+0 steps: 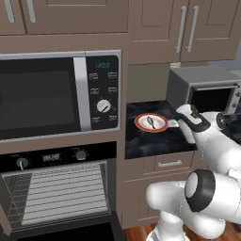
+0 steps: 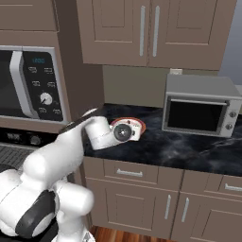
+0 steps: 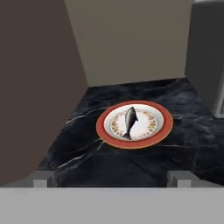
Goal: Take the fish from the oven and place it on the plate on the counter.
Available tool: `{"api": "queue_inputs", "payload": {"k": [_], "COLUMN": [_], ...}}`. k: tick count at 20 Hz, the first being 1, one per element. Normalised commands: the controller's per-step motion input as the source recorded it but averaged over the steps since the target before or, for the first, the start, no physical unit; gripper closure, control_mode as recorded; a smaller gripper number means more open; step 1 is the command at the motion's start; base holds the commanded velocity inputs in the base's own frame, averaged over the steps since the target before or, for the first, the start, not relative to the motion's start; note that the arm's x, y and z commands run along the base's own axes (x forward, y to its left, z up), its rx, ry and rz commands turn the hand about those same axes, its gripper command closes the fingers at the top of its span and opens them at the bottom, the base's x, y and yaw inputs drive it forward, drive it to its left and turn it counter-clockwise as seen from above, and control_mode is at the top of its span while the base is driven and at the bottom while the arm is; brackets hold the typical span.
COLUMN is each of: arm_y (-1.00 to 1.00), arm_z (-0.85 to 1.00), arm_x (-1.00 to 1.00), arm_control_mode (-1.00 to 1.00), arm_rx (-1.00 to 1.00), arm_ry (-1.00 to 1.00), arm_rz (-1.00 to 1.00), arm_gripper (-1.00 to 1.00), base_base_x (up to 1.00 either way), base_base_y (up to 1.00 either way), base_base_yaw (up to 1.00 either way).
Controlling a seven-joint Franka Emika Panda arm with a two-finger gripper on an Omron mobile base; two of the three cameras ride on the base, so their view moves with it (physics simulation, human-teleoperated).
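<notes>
Fish, small, slender, dark grey (image 3: 130, 121): lies on the white centre of the small round plate with the orange-red rim (image 3: 162, 131), clear of the rim and of the robot.

Plate: rests on the black marbled stone counter (image 3: 183, 144), near its back left corner, beside the brown cabinet side wall (image 3: 35, 87).

Two-finger gripper (image 3: 113, 178): held low over the counter just in front of the plate, fingertips (image 3: 43, 178) spread wide apart, nothing between them.

Built-in black oven (image 1: 56, 193): door open, wire racks bare.

Silver-black microwave (image 1: 61, 94): above the oven.

Small grey toaster oven (image 2: 201, 106): on the counter, right of the plate.
</notes>
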Motion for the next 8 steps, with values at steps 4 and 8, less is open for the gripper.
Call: {"api": "queue_inputs", "payload": {"k": [4, 8], "arm_y": [0.04, 0.00], "arm_z": [1.00, 1.00], "arm_x": [-1.00, -1.00], "arm_control_mode": [-1.00, -1.00], "arm_rx": [0.00, 0.00], "arm_ry": [-0.15, -0.16], "arm_rz": [0.00, 0.00], "arm_gripper": [-1.00, -1.00], "base_base_x": [0.00, 0.00], "base_base_y": [0.00, 0.00], "base_base_yaw": [0.00, 0.00]}}
